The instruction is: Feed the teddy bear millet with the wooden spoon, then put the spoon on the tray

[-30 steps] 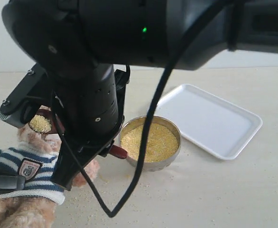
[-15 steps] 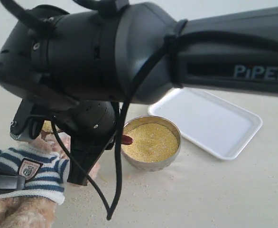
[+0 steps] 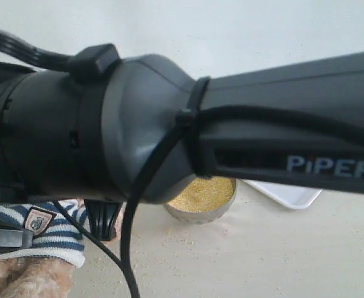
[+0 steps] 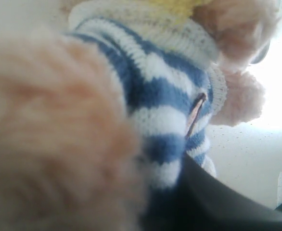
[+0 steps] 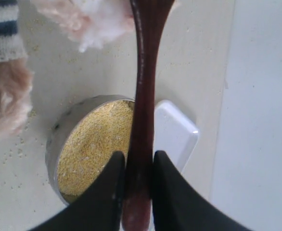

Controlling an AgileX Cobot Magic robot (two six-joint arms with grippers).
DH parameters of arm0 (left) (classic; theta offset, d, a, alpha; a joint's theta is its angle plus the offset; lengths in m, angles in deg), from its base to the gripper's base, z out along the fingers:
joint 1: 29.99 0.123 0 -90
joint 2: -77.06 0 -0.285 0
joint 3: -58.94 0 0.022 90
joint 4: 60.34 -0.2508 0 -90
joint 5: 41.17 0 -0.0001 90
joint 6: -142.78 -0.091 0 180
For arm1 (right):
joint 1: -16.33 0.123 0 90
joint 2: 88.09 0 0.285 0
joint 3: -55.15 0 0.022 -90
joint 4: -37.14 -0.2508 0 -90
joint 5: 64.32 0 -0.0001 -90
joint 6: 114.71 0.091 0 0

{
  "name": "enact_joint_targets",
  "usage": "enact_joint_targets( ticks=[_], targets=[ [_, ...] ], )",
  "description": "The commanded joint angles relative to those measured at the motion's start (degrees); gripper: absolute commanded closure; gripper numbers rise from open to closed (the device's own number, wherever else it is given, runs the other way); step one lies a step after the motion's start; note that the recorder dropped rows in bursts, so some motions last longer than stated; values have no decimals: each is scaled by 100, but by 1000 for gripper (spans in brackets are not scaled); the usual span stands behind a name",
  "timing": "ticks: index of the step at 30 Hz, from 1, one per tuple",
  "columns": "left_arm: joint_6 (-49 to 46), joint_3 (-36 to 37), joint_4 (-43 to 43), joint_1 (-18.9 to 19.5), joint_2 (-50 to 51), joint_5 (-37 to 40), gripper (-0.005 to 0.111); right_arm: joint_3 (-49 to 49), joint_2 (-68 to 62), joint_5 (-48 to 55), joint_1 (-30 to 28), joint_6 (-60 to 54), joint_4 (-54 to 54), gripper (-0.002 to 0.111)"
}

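My right gripper is shut on the handle of the dark reddish-brown wooden spoon. The spoon's far end runs out of frame by the teddy bear's pale fur. The steel bowl heaped with yellow millet lies under the handle, and a corner of the white tray shows beside it. In the exterior view the right arm hides the spoon and the bear's head. The striped shirt, bowl and tray corner show below it. My left gripper is pressed around the teddy bear, with one dark finger against the shirt.
Loose millet grains lie scattered on the pale table in front of the bowl and beside the bear. A black cable hangs from the right arm down over the table.
The right arm has swung up and across the exterior camera and now covers most of that view. The spoon's loaded bowl and the bear's face, seen earlier, are hidden.
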State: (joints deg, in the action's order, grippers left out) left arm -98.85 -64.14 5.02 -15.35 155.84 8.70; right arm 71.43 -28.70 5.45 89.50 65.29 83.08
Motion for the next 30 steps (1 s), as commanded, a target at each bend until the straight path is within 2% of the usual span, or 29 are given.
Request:
enact_joint_targets(
  ticks=[1, 6, 11, 13, 24, 27, 30],
  targets=[
    [3, 21, 81, 11, -50, 46, 102, -225, 14, 19, 6, 240, 260, 108],
    [3, 21, 81, 11, -50, 46, 102, -349, 14, 19, 18, 447, 473, 108],
    [3, 21, 81, 11, -50, 46, 102, -550, 14, 19, 66, 823, 1173, 108],
    [-11, 21, 81, 11, -50, 46, 102, -550, 23, 19, 222, 953, 1262, 108],
    [-11, 21, 81, 11, -50, 46, 102, -550, 26, 19, 299, 1297, 1223, 108],
    [-11, 21, 81, 11, -50, 46, 102, -550, 117, 19, 143, 1477, 865, 108],
    [-11, 21, 81, 11, -50, 46, 102, -550, 299, 19, -286, 1603, 117, 108]
  ],
)
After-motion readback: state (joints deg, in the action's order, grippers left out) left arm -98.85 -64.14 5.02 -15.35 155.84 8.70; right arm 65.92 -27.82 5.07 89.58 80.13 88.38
